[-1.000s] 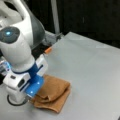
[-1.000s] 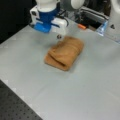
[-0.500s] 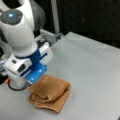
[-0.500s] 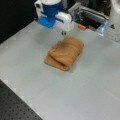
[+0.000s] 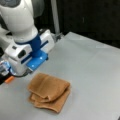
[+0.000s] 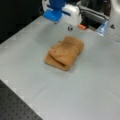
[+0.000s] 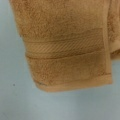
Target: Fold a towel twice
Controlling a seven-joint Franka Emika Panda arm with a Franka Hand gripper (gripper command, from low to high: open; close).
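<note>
I see the towel (image 5: 49,91) (image 6: 64,52) (image 7: 66,42) lying folded in layers on the grey desk (image 5: 95,75) (image 6: 82,90), my tool raised clear beside it, its fingers' spread wide.

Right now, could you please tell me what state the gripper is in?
Gripper: its fingers are fully open. The arm is raised beside the towel, which lies folded on the table, with nothing gripping it.
</note>
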